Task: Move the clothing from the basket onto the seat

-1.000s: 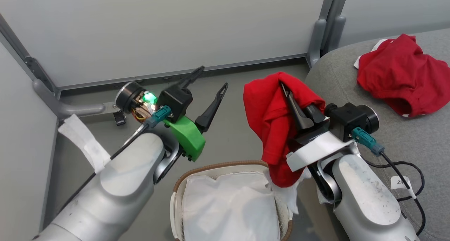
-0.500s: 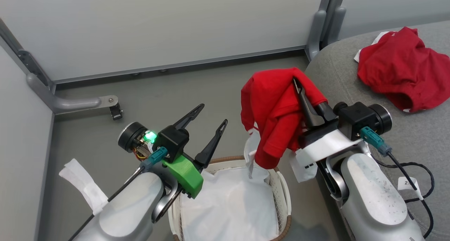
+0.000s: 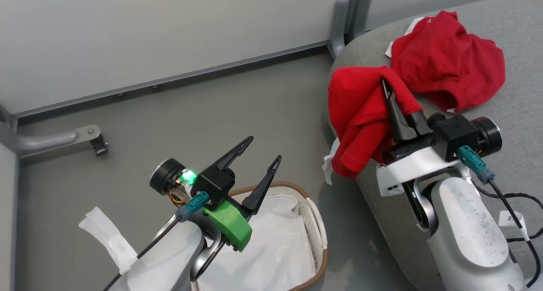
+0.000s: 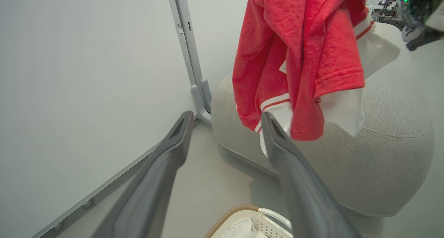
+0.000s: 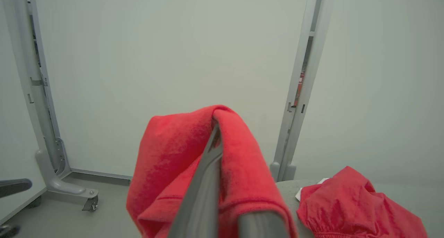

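**At the edge of the seat (image 3: 522,125), the held garment (image 3: 356,108) hangs from the right gripper (image 3: 387,89)**

Over the seat's left rim, the right gripper is closed tight on the held garment. The garment drapes over the gripper and hangs down, its long axis roughly vertical. Its lower end, with white trim, dangles off the seat's side above the floor (image 3: 191,113). The seat's flat top lies to the right of the gripper and beyond it. The other garment (image 3: 445,62) sits there in a heap, near the held one; whether they touch I cannot tell. The right arm is much the nearer to the seat. The left gripper (image 3: 264,149) hovers spread and empty above the basket (image 3: 313,227), which shows its white liner (image 3: 271,248) and no red. The drop likely calls for carrying the bundle further in over the cushion, so that the hanging end lands on top and does not slip to the floor.
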Robot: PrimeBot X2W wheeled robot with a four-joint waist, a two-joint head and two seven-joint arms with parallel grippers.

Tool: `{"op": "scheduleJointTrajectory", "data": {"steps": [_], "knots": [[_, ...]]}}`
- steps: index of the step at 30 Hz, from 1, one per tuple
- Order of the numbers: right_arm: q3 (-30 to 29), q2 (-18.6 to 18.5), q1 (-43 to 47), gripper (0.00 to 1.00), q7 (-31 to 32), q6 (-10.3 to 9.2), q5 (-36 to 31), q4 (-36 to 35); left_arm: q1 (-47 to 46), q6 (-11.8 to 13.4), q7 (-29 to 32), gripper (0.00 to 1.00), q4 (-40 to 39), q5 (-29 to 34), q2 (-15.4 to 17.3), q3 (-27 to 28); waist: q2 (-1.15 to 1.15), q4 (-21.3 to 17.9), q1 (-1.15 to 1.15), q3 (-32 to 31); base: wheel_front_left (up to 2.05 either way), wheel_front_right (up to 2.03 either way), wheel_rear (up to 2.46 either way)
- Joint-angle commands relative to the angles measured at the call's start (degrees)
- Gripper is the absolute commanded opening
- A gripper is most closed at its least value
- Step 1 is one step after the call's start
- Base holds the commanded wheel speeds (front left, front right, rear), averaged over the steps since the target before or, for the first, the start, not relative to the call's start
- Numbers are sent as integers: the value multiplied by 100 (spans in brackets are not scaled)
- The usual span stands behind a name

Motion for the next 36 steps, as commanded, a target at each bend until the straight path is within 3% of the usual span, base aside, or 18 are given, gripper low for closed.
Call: {"op": "scheduleJointTrajectory", "data": {"steps": [1,10,17,27,36], "knots": [[-89,-19,79,0,-12,-8,-70,-44,71,-27,-1,100,-5,44,-24,24,0,-486,0,125,0,0,0],[-488,-15,290,0,-12,-8,-189,-158,62,-62,-1,100,68,153,-169,108,0,-1424,0,378,0,0,0],[-541,-16,398,0,-12,-8,-143,-219,-15,-83,-1,100,146,214,-257,86,0,-1767,0,630,0,0,0],[-291,-115,45,0,-13,-8,-301,-152,-215,-96,-2,100,162,209,-311,61,0,-1501,0,918,0,0,0],[-361,-881,-1333,0,-13,-8,-240,-295,-414,-98,-1,100,31,280,-223,230,0,-847,0,1314,0,0,0]]}}
